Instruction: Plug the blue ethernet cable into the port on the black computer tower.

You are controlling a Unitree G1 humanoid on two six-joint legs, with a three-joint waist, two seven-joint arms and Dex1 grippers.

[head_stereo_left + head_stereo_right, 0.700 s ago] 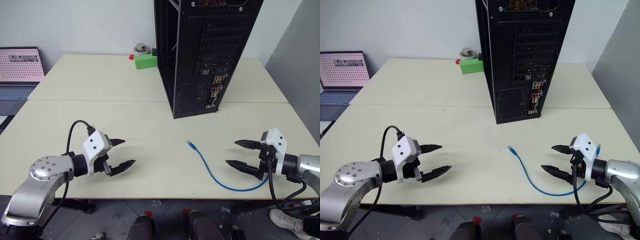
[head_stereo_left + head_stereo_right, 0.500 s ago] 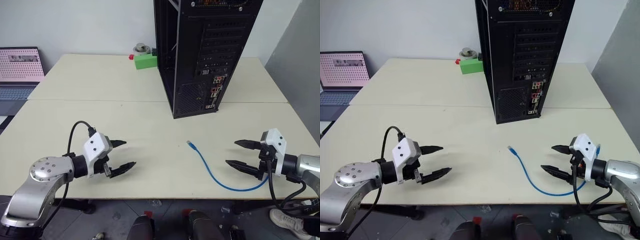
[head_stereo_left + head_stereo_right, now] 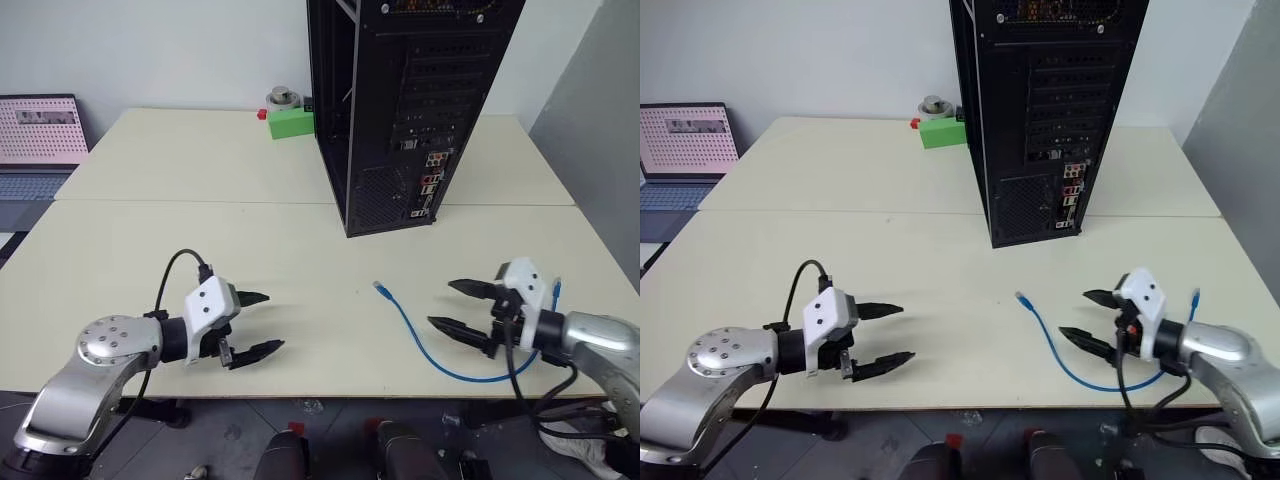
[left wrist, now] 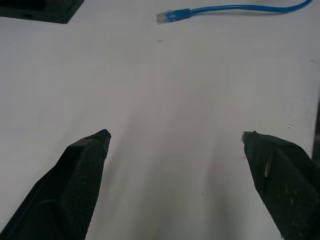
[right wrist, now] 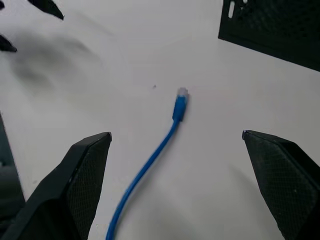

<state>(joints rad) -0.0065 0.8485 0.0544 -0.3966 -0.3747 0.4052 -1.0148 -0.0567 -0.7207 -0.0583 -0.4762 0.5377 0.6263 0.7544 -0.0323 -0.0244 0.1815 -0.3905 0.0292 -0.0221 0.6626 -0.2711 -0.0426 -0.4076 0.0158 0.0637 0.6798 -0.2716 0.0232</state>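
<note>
No readable text, label or number anywhere — the laptop screen (image 3: 40, 128) shows only an illegible pattern.

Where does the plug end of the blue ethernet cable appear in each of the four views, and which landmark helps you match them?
Left eye view: plug end of the blue ethernet cable on the table, centre-right.
Right eye view: the plug sits right of centre.
Left wrist view: it lies near the upper edge.
Right wrist view: it is near the middle.
Shared landmark: the black computer tower, beyond the plug.
</note>
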